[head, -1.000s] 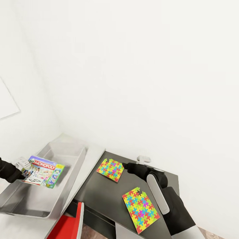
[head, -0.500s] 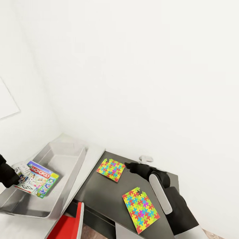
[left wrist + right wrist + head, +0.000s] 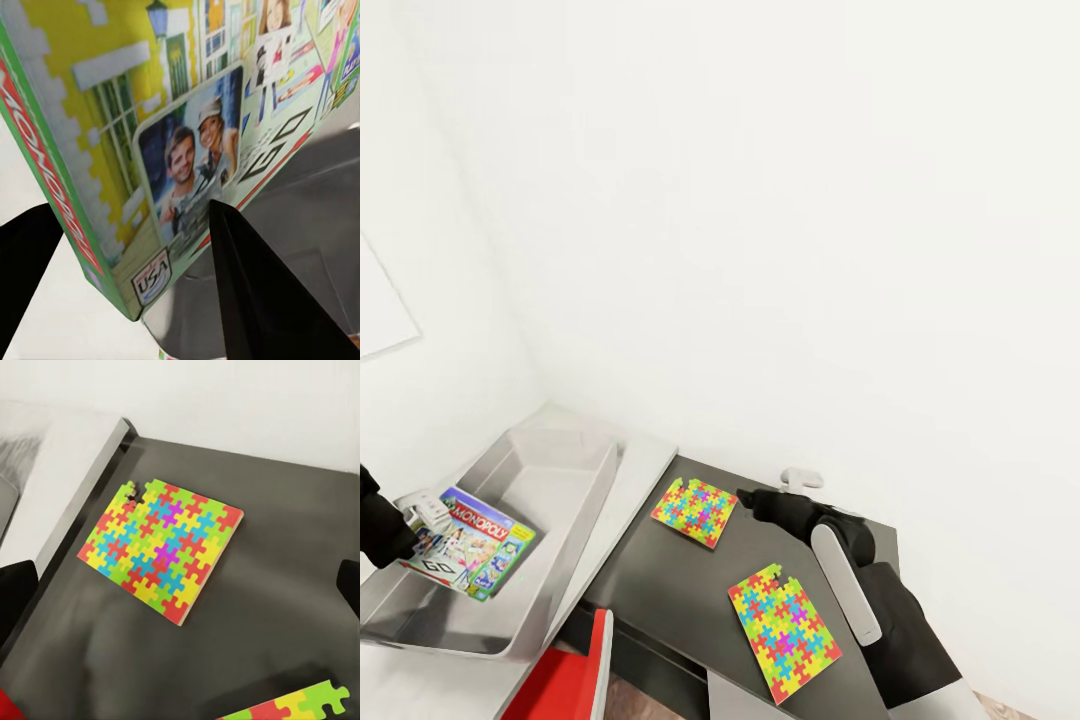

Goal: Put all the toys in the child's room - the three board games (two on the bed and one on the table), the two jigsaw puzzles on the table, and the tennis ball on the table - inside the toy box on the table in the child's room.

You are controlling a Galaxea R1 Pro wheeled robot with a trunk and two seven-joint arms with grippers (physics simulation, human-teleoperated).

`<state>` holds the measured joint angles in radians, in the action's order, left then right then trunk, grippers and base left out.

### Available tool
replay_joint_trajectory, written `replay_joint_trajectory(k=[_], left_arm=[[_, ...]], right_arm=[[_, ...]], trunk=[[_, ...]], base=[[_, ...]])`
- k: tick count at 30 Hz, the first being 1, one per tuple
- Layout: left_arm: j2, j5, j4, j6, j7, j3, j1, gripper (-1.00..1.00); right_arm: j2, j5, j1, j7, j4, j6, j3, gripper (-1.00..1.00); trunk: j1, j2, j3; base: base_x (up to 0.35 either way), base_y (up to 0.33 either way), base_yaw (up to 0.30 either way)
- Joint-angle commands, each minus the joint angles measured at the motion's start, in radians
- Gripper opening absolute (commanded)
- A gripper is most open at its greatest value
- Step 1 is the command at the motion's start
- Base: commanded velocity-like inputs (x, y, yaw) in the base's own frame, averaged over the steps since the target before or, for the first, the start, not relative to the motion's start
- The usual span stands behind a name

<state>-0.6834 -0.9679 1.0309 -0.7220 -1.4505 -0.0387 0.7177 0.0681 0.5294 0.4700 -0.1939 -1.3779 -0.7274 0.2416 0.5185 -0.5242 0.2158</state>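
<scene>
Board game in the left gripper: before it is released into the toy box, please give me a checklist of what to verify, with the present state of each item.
1. Left gripper holds the board game: ok, fingers sit on both sides of its edge.
2. Game is over the toy box: ok, it hangs above the tray's floor in the head view.
3. Game lies flat on the floor of the box: cannot tell; in the left wrist view it looks tilted.
4. Room in the box under the game: ok, grey floor is bare around it.
5. Right gripper is free: ok, it is open above the far puzzle.
6. Both puzzles are in the box: not ok, the near puzzle also lies on the table.
</scene>
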Motion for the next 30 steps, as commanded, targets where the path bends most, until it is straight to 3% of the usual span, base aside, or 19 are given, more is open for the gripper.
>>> replay_joint_trajectory(k=[1,9,13,19,30], left_arm=[[-0.001,-0.007,0.002,-0.008,-0.007,-0.003,0.000,-1.00],[-0.002,-0.005,0.003,-0.005,-0.009,-0.042,-0.003,-1.00],[-0.002,-0.006,0.003,-0.004,-0.069,-0.049,-0.003,-1.00],[-0.002,-0.007,0.003,-0.003,-0.119,-0.052,-0.003,-1.00],[-0.002,-0.009,-0.001,0.031,-0.120,-0.052,-0.006,-1.00]], right_arm=[[0.000,0.011,0.001,-0.010,-0.001,-0.003,0.001,1.00],[0.001,0.011,0.001,-0.010,-0.001,-0.003,0.001,1.00],[0.000,0.010,0.001,-0.010,-0.001,-0.003,0.001,1.00],[0.000,0.010,0.001,-0.010,-0.001,-0.003,0.001,1.00],[-0.001,0.010,0.001,-0.010,-0.001,-0.003,0.001,1.00]], trunk=[[0.000,-0.002,0.002],[0.000,-0.002,0.002],[0.000,-0.002,0.002],[0.000,-0.002,0.002],[0.000,-0.002,0.002]], base=[[0.000,0.000,0.000],[0.000,0.000,0.000],[0.000,0.000,0.000],[0.000,0.000,0.000],[0.000,0.000,0.000]])
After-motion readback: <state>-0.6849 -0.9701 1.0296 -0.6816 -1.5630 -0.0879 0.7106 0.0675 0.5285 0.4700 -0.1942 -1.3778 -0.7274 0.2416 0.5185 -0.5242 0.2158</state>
